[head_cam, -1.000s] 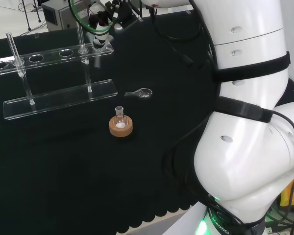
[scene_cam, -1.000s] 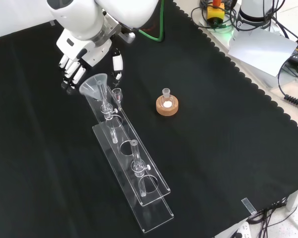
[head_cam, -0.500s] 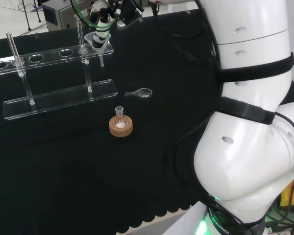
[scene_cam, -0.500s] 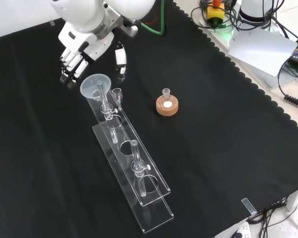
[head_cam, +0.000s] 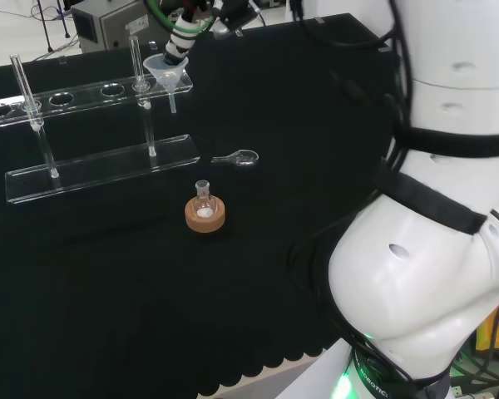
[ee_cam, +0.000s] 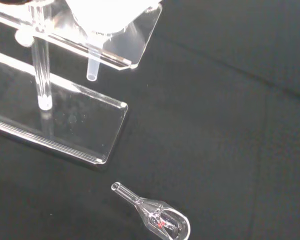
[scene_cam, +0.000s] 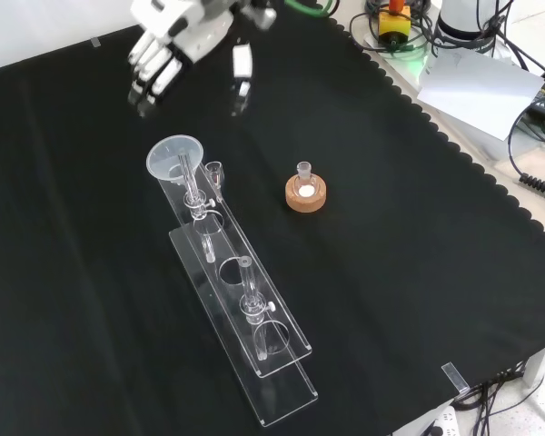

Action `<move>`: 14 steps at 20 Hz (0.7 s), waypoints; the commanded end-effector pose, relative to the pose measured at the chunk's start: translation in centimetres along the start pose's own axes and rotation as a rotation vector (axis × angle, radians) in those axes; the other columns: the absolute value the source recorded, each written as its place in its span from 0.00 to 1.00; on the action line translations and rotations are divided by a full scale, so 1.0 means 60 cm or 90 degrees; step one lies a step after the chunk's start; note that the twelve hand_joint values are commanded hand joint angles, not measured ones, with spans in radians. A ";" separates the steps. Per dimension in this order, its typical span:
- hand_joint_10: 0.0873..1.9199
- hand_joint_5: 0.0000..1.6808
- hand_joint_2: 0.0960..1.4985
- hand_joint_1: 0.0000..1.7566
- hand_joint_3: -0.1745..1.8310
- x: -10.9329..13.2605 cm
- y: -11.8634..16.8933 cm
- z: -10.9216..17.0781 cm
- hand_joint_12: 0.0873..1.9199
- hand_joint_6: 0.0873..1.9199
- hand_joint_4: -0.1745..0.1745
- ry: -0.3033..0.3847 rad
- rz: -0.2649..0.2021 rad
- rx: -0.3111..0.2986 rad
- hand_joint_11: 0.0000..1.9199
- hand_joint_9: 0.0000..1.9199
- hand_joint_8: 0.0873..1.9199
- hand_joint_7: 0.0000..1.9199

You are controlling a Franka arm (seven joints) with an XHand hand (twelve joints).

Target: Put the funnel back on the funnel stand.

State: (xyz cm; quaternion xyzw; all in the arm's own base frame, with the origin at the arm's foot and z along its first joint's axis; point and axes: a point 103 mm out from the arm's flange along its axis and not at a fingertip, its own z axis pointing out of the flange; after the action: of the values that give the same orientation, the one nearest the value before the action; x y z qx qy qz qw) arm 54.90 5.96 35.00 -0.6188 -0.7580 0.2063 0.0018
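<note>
Now funnel (scene_cam: 174, 156) sitting in end hole of funnel stand (scene_cam: 254, 350), spout hanging through. Hand (scene_cam: 168, 41) hovering above, fingers straight, apart, holding nothing; partly cut off by front view's top edge.

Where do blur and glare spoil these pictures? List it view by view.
Front view: the hand is smeared by motion. Wrist view: the funnel is washed out white and soft. Head view: the clear stand shows pale reflections along its edges.
</note>
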 end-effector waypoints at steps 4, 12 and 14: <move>0.34 0.16 0.43 0.32 0.26 -0.028 -0.182 -0.004 0.72 0.00 0.38 0.108 0.053 -0.086 0.14 0.16 0.30 0.05; 0.34 0.18 0.44 0.33 0.26 -0.037 -0.284 0.047 0.72 0.00 0.37 0.133 0.087 -0.084 0.15 0.18 0.31 0.06; 0.34 0.18 0.44 0.33 0.26 -0.040 -0.306 0.061 0.72 0.00 0.37 0.138 0.097 -0.082 0.15 0.18 0.31 0.06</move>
State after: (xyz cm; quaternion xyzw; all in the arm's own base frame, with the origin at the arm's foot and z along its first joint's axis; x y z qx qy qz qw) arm 41.65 2.05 38.76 -0.6637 -0.7380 0.1210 0.0155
